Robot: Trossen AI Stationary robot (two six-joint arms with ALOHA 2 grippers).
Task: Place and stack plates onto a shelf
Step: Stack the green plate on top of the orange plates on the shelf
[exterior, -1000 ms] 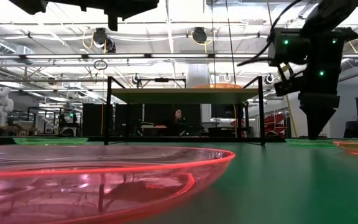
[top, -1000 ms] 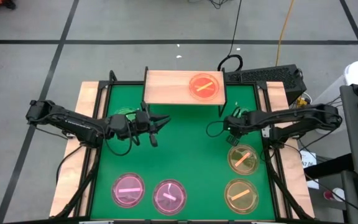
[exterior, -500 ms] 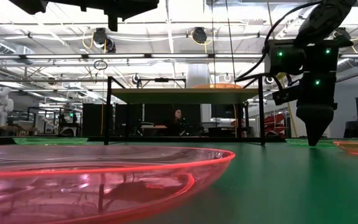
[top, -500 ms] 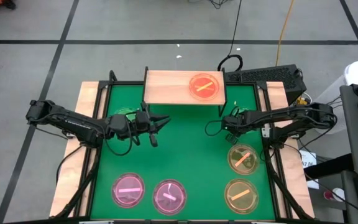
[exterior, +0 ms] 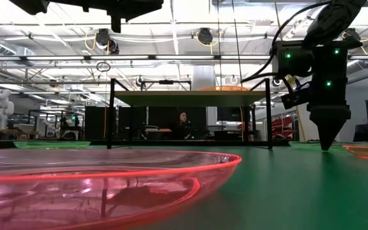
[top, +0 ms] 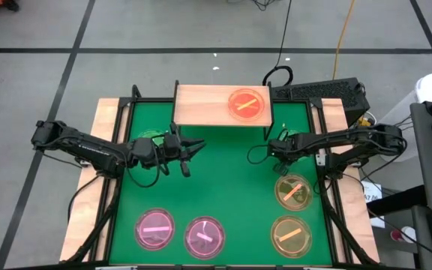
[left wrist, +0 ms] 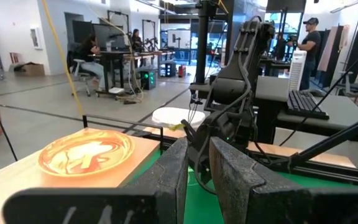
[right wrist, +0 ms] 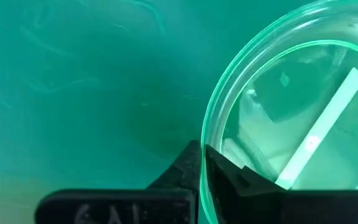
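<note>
**A:** What sits at the left?

**B:** The left gripper (top: 192,154) hangs mid-left over the bench (top: 223,187), its fingers a little apart with nothing between them. A faint green plate (top: 150,136) lies just behind it. Two pink plates (top: 156,229) (top: 203,236) lie side by side at lower left.

**A:** And the middle?

**B:** The shelf (top: 201,105) stands at the top edge. Its left half is bare wood, and one orange plate (top: 247,105) sits on its right half. Below it, open green surface runs between the two grippers.

**A:** The right?

**B:** The right gripper (right wrist: 202,152) points down beside the shelf's right leg, its fingers pinched on the rim of a second green plate (right wrist: 291,112) that lies on the bench. Two amber plates (top: 292,191) (top: 289,234) lie below it, near the right wooden strip (top: 341,187). A keyboard (top: 321,91) lies at lower right, off the bench.

**A:** Total?

**B:** Seven plates.
</note>
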